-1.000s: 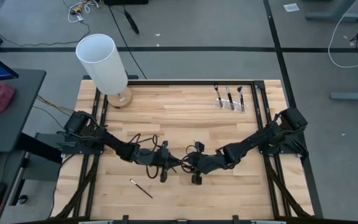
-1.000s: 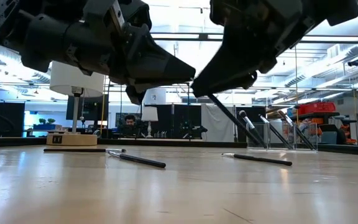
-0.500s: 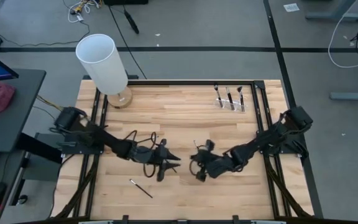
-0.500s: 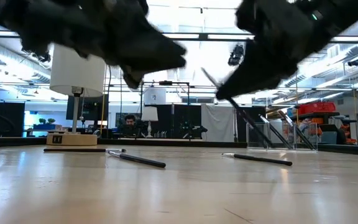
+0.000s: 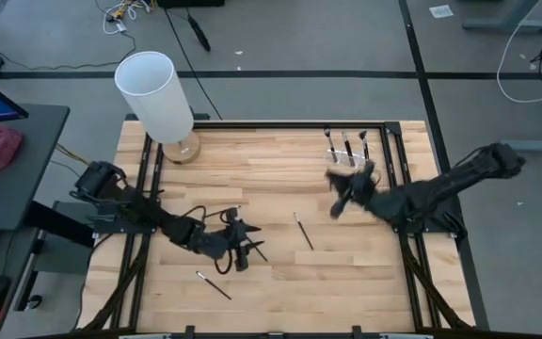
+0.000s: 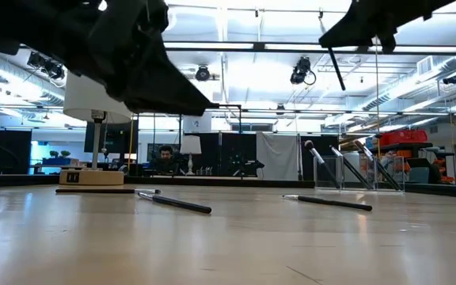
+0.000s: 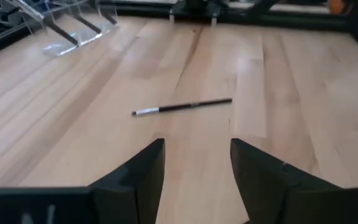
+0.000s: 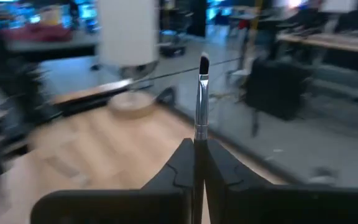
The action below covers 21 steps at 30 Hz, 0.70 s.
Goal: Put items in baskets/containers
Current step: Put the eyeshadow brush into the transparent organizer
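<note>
High view: right gripper [image 5: 339, 202] with brush [image 8: 200, 99] beside clear holder [image 5: 347, 156].

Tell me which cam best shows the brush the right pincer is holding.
Right wrist view: the held brush stands clamped between the shut fingers of the right pincer, its dark tip clear. Low view shows only a thin dark stick beneath the arm. High view hides it; left wrist view misses it.

Worktop [image 5: 271, 179] is pale wood planks, smooth with a soft satin sheen. The holder [image 5: 347, 153] is clear glossy plastic. Beside it, the brush [image 8: 201, 99] in the right gripper [image 8: 194, 152] has a shiny metal ferrule; gripper fingers [image 7: 135, 177] look matt black plastic. White cylinder [image 5: 153, 94] is matt on a wooden base [image 5: 184, 149].
</note>
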Available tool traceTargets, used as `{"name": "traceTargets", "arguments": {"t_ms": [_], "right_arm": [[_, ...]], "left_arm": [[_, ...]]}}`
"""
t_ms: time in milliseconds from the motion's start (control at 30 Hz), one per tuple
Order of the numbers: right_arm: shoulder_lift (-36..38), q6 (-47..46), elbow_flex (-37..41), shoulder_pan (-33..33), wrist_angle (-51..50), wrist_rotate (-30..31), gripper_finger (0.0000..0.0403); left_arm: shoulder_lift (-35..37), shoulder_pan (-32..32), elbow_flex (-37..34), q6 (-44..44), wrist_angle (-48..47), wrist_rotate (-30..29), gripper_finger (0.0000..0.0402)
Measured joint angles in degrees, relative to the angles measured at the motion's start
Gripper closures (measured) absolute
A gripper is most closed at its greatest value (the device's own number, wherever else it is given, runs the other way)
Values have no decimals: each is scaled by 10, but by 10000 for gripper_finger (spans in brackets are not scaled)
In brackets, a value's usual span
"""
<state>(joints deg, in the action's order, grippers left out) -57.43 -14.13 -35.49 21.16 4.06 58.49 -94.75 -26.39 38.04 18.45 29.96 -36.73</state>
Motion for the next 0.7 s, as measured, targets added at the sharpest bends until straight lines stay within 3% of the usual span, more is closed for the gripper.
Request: {"name": "traceTargets", "arguments": {"t_ms": [233,400,700], "right_arm": [[101,46,111,-203,87,-105,394],[91,48,186,-329,180,-178,394],[59,48,225,-466,199,-202,394]], "left_arm": [[-33,4,0,4,3,-1,225],[-36,27,0,-1,6,47,225],[-35,67,0,-52,98,70,225]]}}
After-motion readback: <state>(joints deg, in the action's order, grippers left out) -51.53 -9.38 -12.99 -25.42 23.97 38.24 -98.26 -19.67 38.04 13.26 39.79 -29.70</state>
